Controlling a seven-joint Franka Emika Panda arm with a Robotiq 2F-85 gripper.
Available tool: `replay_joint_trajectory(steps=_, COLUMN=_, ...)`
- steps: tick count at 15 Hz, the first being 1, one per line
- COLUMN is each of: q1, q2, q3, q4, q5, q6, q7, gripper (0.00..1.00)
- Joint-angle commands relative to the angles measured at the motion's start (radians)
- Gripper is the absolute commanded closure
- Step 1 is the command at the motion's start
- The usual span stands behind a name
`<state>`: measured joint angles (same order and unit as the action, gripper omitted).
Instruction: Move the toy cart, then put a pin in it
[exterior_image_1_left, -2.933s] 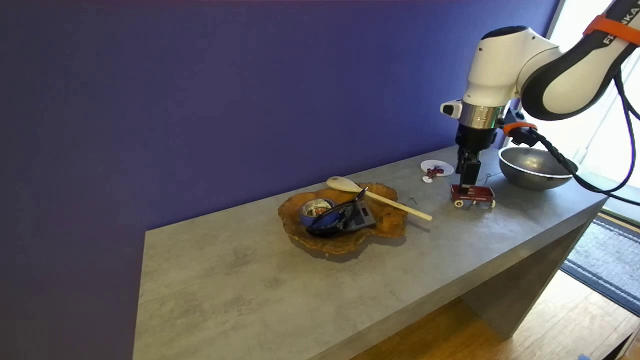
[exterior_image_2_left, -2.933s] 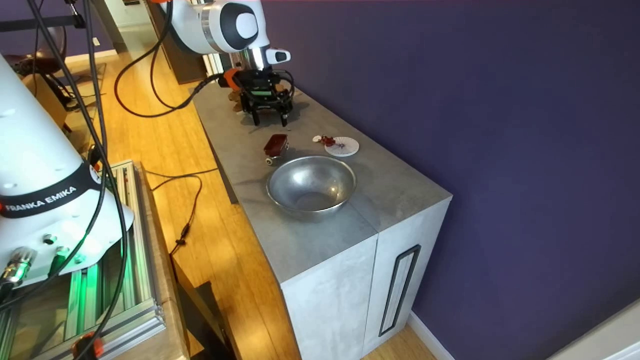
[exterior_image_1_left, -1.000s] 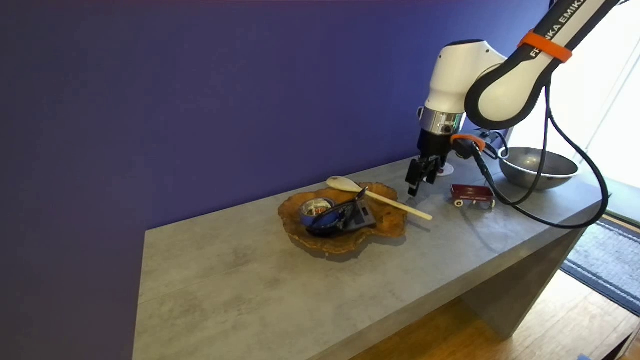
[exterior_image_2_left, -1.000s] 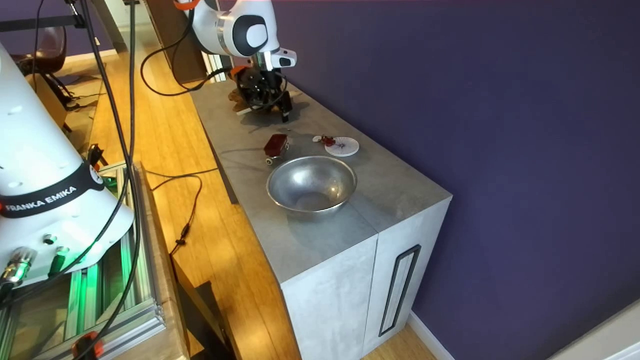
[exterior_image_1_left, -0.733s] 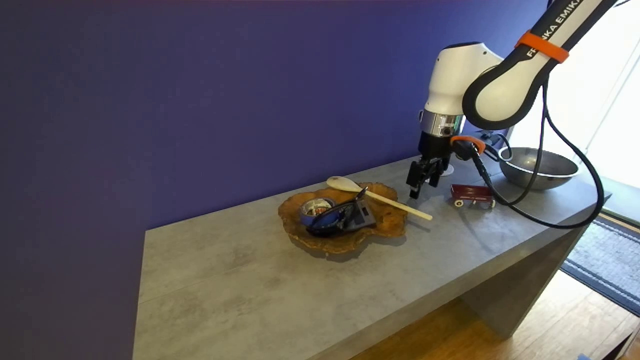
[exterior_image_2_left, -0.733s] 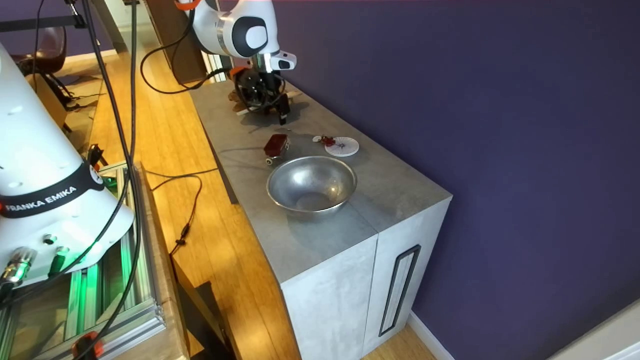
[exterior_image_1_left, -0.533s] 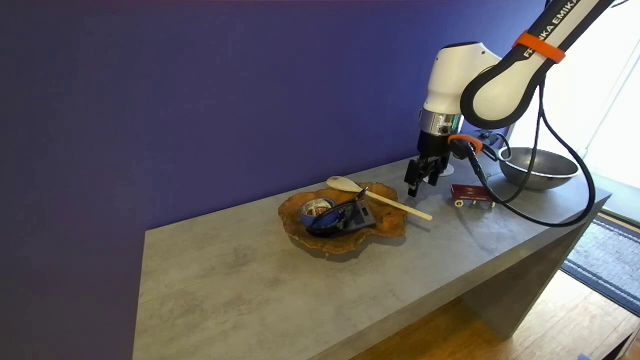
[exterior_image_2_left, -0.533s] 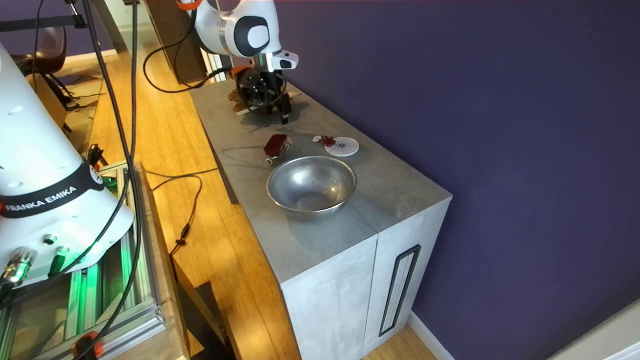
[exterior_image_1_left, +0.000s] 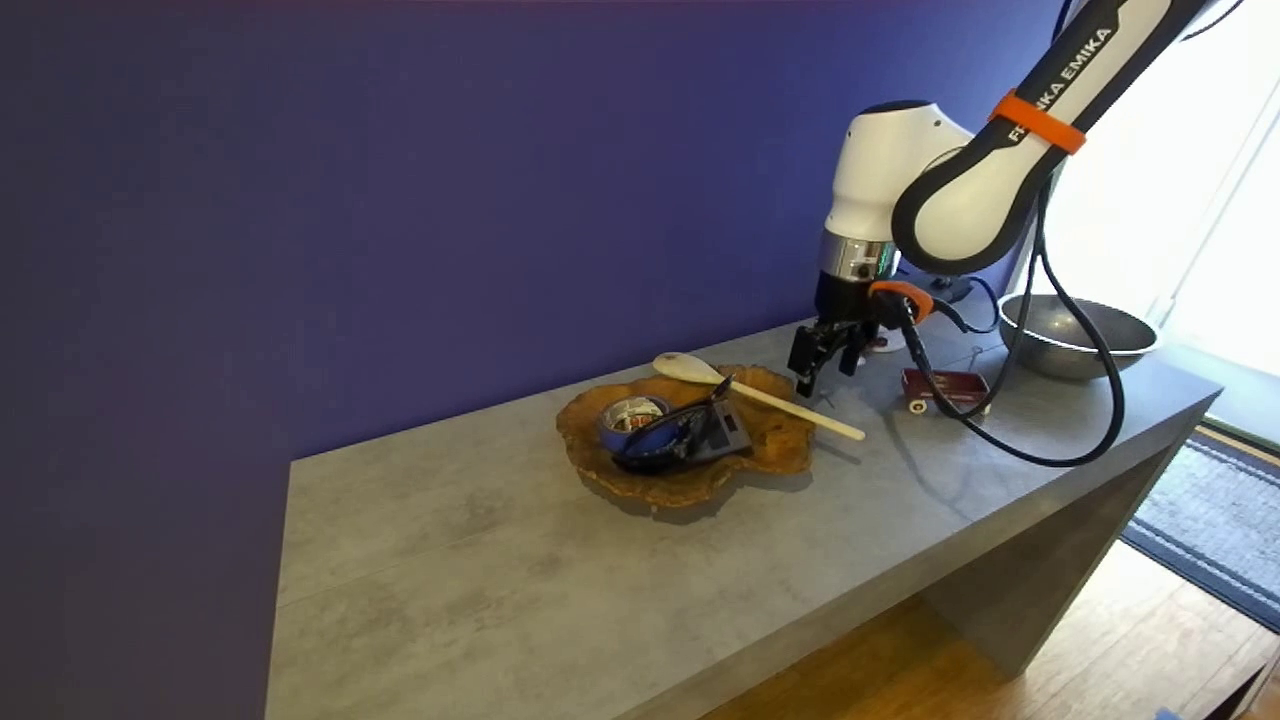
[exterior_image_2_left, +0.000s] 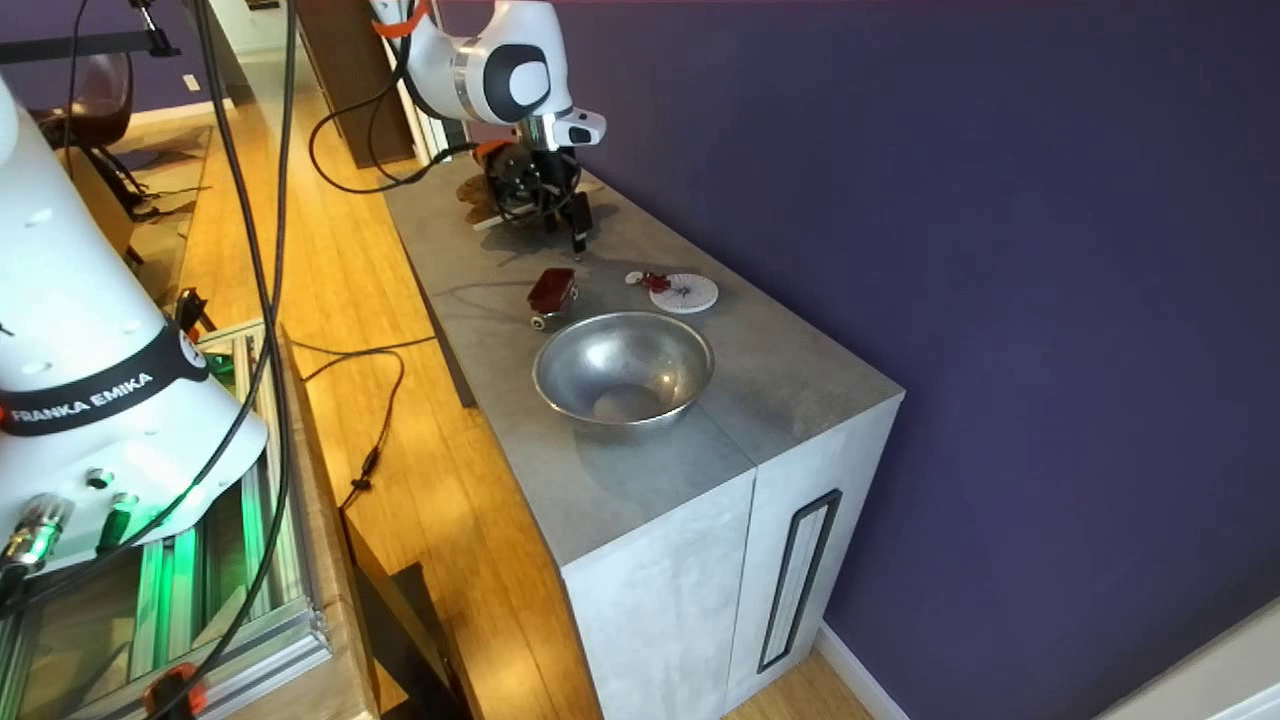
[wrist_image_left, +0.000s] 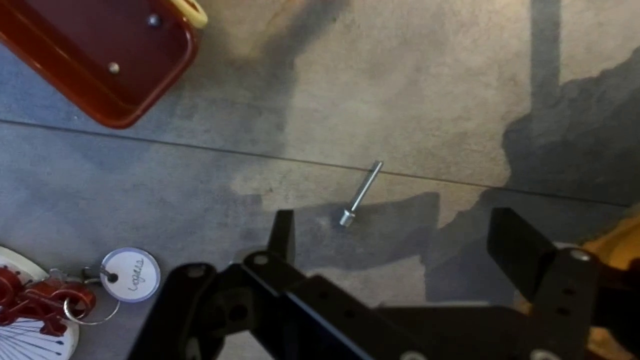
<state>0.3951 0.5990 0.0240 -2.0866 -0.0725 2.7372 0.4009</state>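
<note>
Wrist view: the pin (wrist_image_left: 366, 186) lies aslant on the desk (wrist_image_left: 425, 125), touching neither of the fingers (wrist_image_left: 517, 255).
Spread of the fingers: wide, nothing held.
Toy cart (wrist_image_left: 95, 50): upper left there, on the desk; near the steel bowl (exterior_image_2_left: 600, 345) in both exterior views.
Slant of the pin: probably calls for a wrist turn, so the fingers meet square across it.
Thick end (wrist_image_left: 347, 217): likely the better hold, leaving the thin shank free for the cart.
Desk: come down slowly and low, without pressing on it.
</note>
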Motion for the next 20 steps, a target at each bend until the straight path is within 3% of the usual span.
replay_joint_trajectory(steps=1, q1=0.047, q2=0.034, q3=-0.047, q4=0.045, q5=-0.013, q6=-0.014, q7=0.05, gripper=0.34)
replay_joint_trajectory(steps=10, q1=0.067, q2=0.061, q3=-0.076, q4=0.078, q5=-0.007, q6=-0.05, q7=0.077, gripper=0.97)
replay_joint_trajectory(steps=11, q1=0.073, q2=0.061, q3=-0.083, q4=0.079, q5=-0.012, q6=-0.061, q7=0.088, gripper=0.53)
replay_joint_trajectory(steps=12, q1=0.074, q2=0.062, q3=-0.085, q4=0.081, q5=-0.014, q6=-0.068, q7=0.093, gripper=0.59)
replay_joint_trajectory(steps=13, q1=0.075, q2=0.062, q3=-0.087, q4=0.082, q5=-0.016, q6=-0.077, q7=0.097, gripper=0.59)
replay_joint_trajectory(steps=17, q1=0.076, q2=0.064, q3=-0.086, q4=0.09, q5=-0.021, q6=-0.096, q7=0.107, gripper=0.33)
replay_joint_trajectory(steps=18, q1=0.074, q2=0.066, q3=-0.085, q4=0.092, q5=-0.021, q6=-0.1, q7=0.106, gripper=0.42)
replay_joint_trajectory(steps=19, q1=0.074, q2=0.067, q3=-0.083, q4=0.094, q5=-0.021, q6=-0.101, q7=0.105, gripper=0.7)
replay_joint_trajectory(steps=20, q1=0.073, q2=0.067, q3=-0.082, q4=0.094, q5=-0.022, q6=-0.104, q7=0.103, gripper=0.67)
